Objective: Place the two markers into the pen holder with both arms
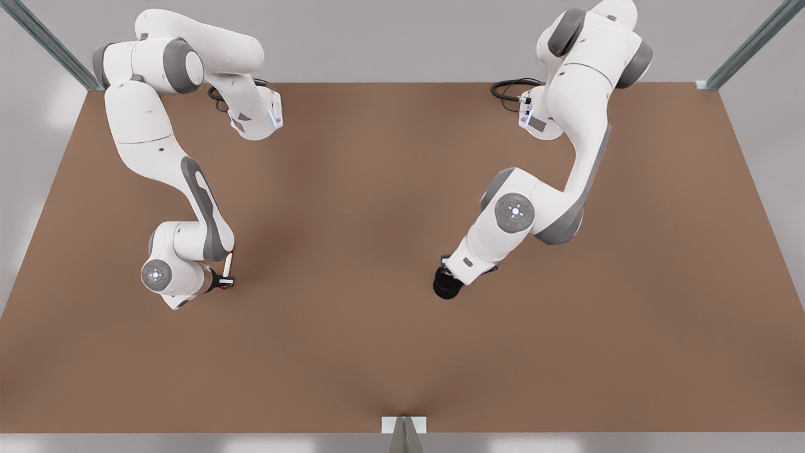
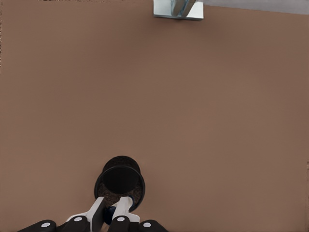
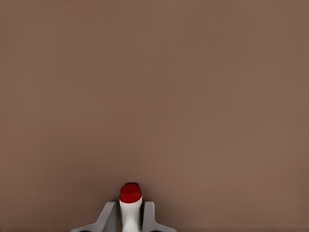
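The red-capped marker [image 1: 229,262] is held by my right gripper [image 1: 226,280] on the front view's left, just above the table. In the right wrist view the gripper [image 3: 129,218] is shut on its white barrel, and the red cap [image 3: 130,193] sticks out past the fingers. My left gripper [image 1: 449,274] is on the front view's right, directly over the black pen holder [image 1: 446,288]. The left wrist view shows its fingers [image 2: 123,206] close together at the rim of the pen holder [image 2: 119,180], with the dark blue marker [image 2: 112,214] between them.
The brown table [image 1: 352,207] stretches wide between the two arms. A metal bracket [image 1: 404,425] sits at the table's near edge, also in the left wrist view [image 2: 177,9]. Black cables [image 1: 509,88] lie by the arm bases.
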You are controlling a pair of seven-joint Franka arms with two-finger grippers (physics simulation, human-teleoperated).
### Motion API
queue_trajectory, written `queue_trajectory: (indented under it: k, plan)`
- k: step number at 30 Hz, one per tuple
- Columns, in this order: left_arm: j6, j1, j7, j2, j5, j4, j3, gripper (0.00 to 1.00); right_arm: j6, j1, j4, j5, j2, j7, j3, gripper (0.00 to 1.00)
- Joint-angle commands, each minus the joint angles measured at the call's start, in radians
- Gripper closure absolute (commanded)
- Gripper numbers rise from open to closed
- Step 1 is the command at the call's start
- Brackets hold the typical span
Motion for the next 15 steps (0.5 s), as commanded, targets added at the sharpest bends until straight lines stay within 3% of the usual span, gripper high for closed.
queue_trajectory:
  k: [1,3,6,11,15]
  plan:
    - [0.054,0.001,-0.196,0.000,-0.008,0.000,0.008,0.79,-0.002,0.000,0.000,0.001,0.000,-0.004,0.000,0.63]
    - [0.054,0.003,-0.172,-0.001,-0.009,0.000,0.018,0.79,-0.003,0.002,-0.001,0.001,-0.002,-0.003,0.000,0.63]
    - [0.052,0.001,-0.159,0.000,-0.009,-0.001,0.023,0.79,-0.009,0.002,-0.001,0.002,-0.006,-0.003,0.000,0.72]
    - [0.049,0.000,-0.142,0.011,0.009,-0.010,0.026,0.79,-0.032,-0.002,-0.001,0.002,-0.020,-0.004,0.009,0.72]
    - [0.020,-0.006,-0.144,0.010,0.023,-0.021,0.026,0.79,-0.151,-0.006,0.026,0.005,-0.138,-0.004,0.081,0.71]
